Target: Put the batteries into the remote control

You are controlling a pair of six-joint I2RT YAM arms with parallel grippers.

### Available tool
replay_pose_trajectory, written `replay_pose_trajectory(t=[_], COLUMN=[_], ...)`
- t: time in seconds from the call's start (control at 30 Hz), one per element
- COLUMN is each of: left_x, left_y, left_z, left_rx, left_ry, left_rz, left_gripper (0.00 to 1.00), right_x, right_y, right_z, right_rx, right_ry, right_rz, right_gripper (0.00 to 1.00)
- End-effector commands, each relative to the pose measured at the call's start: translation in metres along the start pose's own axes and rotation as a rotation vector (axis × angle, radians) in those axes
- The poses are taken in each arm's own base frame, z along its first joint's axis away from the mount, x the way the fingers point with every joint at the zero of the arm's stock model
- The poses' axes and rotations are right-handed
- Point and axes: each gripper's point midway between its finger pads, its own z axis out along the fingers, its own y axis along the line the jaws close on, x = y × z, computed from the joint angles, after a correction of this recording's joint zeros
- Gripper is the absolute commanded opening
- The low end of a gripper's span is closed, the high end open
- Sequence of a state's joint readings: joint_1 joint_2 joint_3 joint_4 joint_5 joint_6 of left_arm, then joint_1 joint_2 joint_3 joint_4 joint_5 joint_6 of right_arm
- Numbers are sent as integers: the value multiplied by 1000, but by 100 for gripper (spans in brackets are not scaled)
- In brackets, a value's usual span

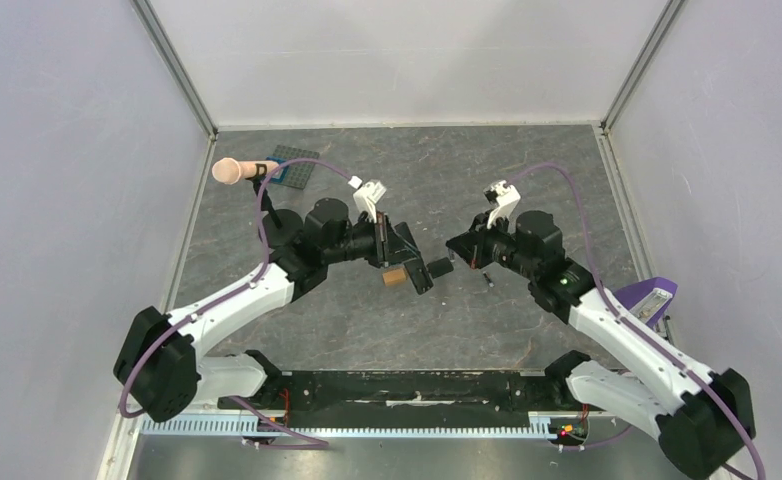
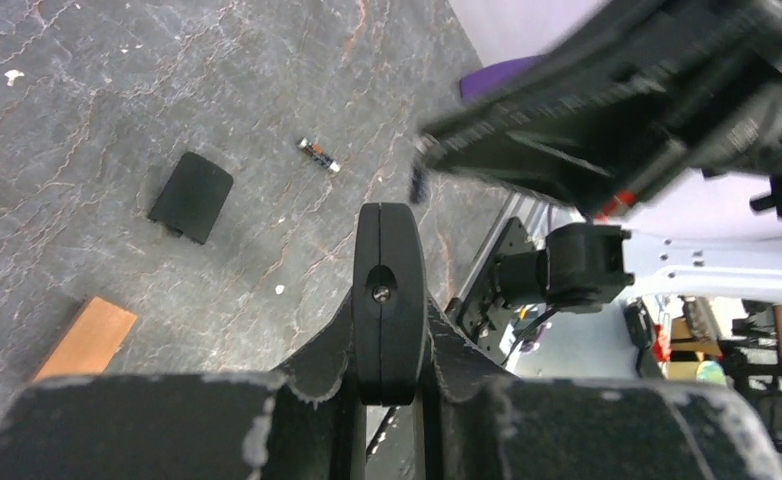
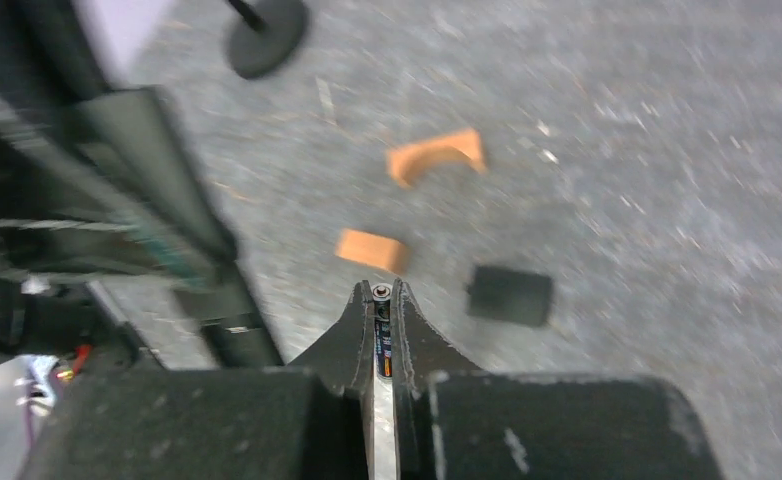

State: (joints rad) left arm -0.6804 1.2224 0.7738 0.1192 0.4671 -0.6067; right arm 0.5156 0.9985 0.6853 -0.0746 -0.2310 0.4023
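Observation:
My left gripper (image 1: 399, 252) is shut on the slim black remote control (image 1: 415, 270), held above the table. In the left wrist view the remote (image 2: 389, 250) shows end-on between the jaws of that gripper (image 2: 389, 340). My right gripper (image 1: 459, 247) faces it from the right, a short gap away. In the right wrist view this gripper (image 3: 382, 292) is shut on a small battery (image 3: 383, 345). A second battery (image 2: 319, 155) lies loose on the table (image 1: 487, 280). The short black cover piece (image 1: 439, 267) lies flat between the grippers and shows in both wrist views (image 2: 191, 196) (image 3: 510, 294).
An orange block (image 1: 395, 277) lies under the left gripper, and an orange arch piece (image 3: 437, 155) lies further off. A peach cylinder on a black stand (image 1: 235, 171) and a dark studded plate (image 1: 295, 167) sit at the back left. A purple object (image 1: 652, 297) is at the right edge.

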Motion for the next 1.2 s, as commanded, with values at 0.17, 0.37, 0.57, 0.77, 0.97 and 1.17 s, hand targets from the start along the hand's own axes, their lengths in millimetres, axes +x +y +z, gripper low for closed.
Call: replay_pose_trajectory(t=[0.17, 0.37, 0.57, 0.77, 0.97, 1.17], left_x=[-60, -76, -90, -92, -90, -91], left_y=[-49, -74, -91, -98, -102, -103], left_z=[2, 1, -5, -8, -11, -10], left_rx=[128, 220, 265, 293, 314, 317], left_ry=[-136, -155, -168, -170, -160, -161], left_rz=[-95, -136, -163, -156, -119, -97], left_gripper=[2, 2, 2, 2, 2, 2], right_x=[-69, -72, -79, -79, -79, -72], right_y=[85, 101, 116, 117, 118, 116], right_z=[-52, -65, -75, -72, -70, -67], right_rx=[-341, -422, -488, -494, -496, -480], right_ry=[-328, -337, -345, -334, -317, -263], right_rz=[-69, -138, -168, -187, -211, -237], right_gripper=[0, 0, 0, 0, 0, 0])
